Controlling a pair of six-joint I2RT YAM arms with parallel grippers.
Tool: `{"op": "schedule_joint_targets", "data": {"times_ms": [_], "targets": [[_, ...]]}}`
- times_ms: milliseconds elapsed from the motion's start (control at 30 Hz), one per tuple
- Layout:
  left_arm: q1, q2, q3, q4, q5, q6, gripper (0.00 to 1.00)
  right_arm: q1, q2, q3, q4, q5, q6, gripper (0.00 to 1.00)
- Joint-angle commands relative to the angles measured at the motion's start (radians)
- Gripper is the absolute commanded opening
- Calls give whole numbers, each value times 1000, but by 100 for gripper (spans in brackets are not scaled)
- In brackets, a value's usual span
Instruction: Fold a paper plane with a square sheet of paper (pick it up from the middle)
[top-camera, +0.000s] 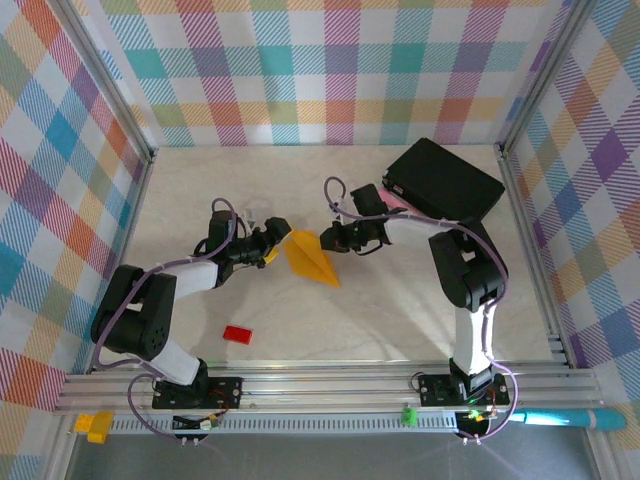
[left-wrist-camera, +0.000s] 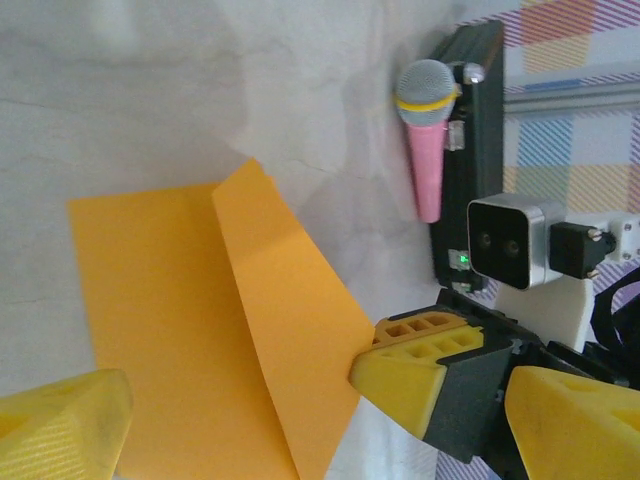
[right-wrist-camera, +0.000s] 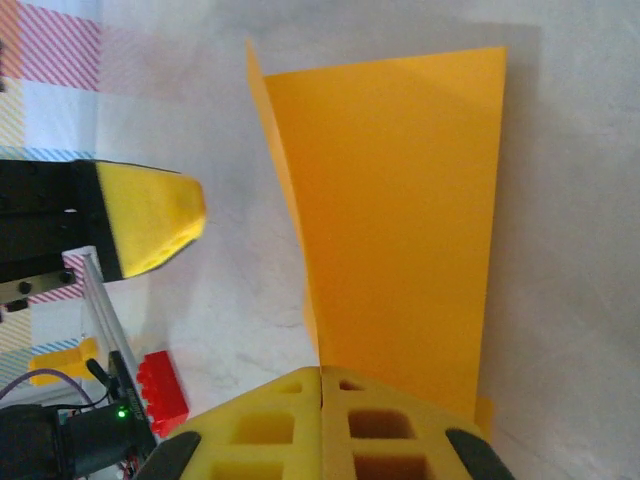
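The orange-yellow square sheet of paper (top-camera: 312, 258) lies folded into a pointed wedge at the middle of the table, one flap (left-wrist-camera: 290, 330) standing up along a crease. My right gripper (top-camera: 326, 240) is shut on the near edge of that raised flap (right-wrist-camera: 400, 230), its yellow pads (right-wrist-camera: 290, 420) pressed together. In the left wrist view the right gripper's pads (left-wrist-camera: 415, 365) pinch the flap's edge. My left gripper (top-camera: 272, 245) is open at the sheet's left side, its fingers (left-wrist-camera: 60, 425) straddling the paper without touching it.
A black box (top-camera: 445, 180) sits at the back right, with a pink microphone (left-wrist-camera: 427, 150) beside it. A small red block (top-camera: 237, 334) lies near the front left. Checked walls close in the table on three sides.
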Motion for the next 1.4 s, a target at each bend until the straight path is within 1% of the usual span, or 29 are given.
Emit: {"op": "schedule_joint_targets", "data": {"times_ms": [0,167,333,467,567,633,800,867,1100,1367], "targets": [[-19,-58,27,51,32,19,96,-16,-91,-26,155,-13,73,1],[-43,-104,39,62,29,29,99,-46,-144,-58,271,-41,180,0],[-74,-109,67,69,37,19,100,-62,-162,-53,343,-90,284,0],[-93,-103,86,114,58,-61,98,-63,-175,-46,367,-103,347,0],[-98,-100,83,181,75,-115,94,-63,-178,-34,369,-114,380,0],[-100,-91,88,198,84,-124,89,-63,-178,-29,369,-121,399,0],[-106,-51,95,236,119,-141,72,-63,-178,-30,381,-139,439,0],[-106,-40,95,252,129,-142,66,-63,-179,-34,393,-147,453,0],[-107,-1,112,286,175,-140,59,-63,-176,-34,413,-176,494,0],[-117,42,142,318,241,-142,52,-63,-155,-44,491,-212,571,1]]}}
